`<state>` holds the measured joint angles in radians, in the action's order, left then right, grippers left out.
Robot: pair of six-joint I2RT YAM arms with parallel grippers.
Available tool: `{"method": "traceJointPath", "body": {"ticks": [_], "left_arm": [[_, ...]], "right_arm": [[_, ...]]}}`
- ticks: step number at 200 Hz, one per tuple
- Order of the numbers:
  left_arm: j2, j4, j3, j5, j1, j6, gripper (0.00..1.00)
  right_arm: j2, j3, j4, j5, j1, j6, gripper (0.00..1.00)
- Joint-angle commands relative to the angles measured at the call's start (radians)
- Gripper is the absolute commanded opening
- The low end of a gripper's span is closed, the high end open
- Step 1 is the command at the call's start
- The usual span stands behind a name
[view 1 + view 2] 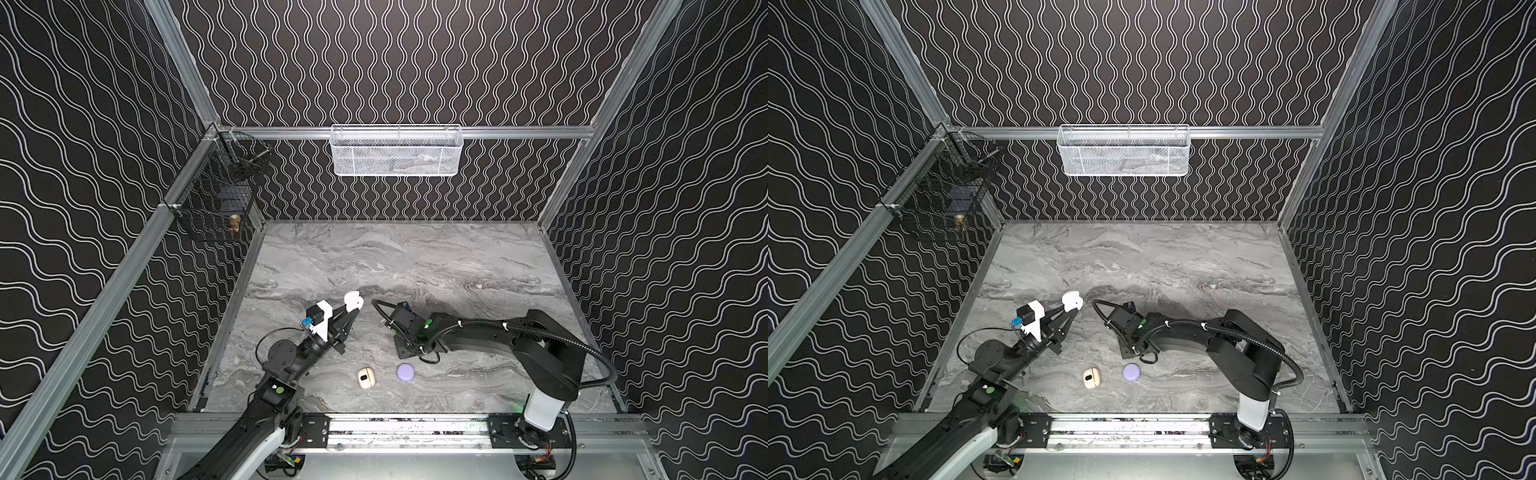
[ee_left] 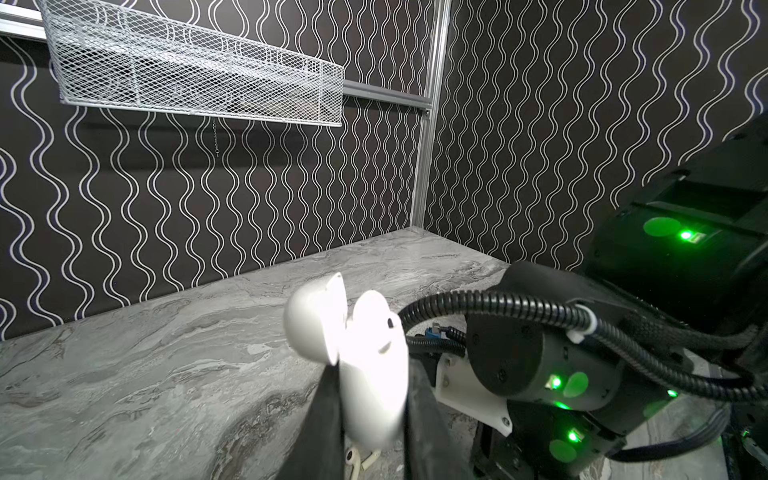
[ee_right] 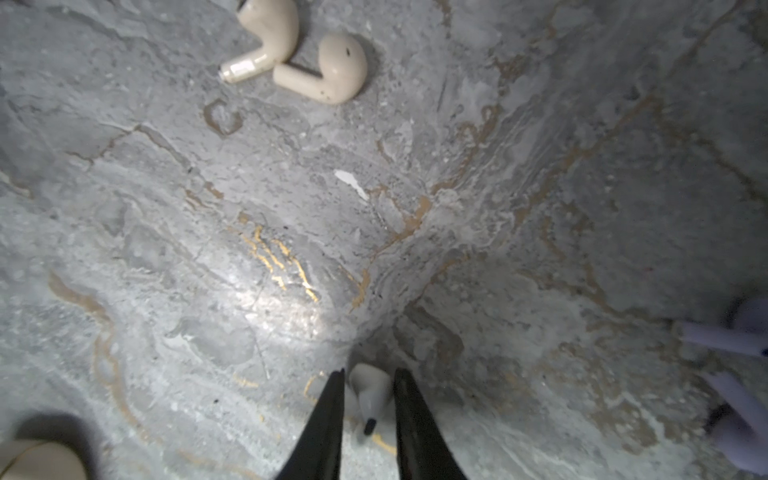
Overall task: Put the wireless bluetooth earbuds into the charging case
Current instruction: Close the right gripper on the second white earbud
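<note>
My left gripper is shut on a white charging case and holds it up off the table, its lid hinged open. In the left wrist view the case body fills the gap between the fingers. My right gripper points down at the marble table with its jaws narrow, shut on a white earbud whose dark stem tip points back toward the wrist. Two beige earbuds lie together farther out. Lilac earbuds lie at the edge of the right wrist view.
A beige case and a lilac case, both closed, sit near the front of the table. A white mesh basket hangs on the back wall and a black wire basket on the left rail.
</note>
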<state>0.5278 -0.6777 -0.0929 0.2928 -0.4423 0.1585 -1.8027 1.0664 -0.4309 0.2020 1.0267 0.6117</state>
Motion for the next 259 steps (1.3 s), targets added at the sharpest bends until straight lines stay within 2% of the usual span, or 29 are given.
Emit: {"method": "traceJointPath", "body": {"ticks": [1,69,189,259], "left_arm": [[-0.005,-0.031,-0.005,0.002,0.001,-0.001,0.0],[0.004,-0.026,-0.011,0.009,0.001,-0.004,0.0],[-0.009,-0.02,-0.006,-0.001,0.001,-0.003,0.0],[-0.002,-0.022,-0.014,0.011,0.002,-0.004,0.0]], "right_arm": [[-0.007,0.01,-0.034,0.026,0.007,0.015,0.34],[-0.036,0.02,-0.048,0.052,0.018,0.026,0.34],[-0.056,0.029,0.002,0.003,0.041,0.031,0.27],[-0.062,0.05,-0.055,0.066,0.05,0.042,0.29]]}}
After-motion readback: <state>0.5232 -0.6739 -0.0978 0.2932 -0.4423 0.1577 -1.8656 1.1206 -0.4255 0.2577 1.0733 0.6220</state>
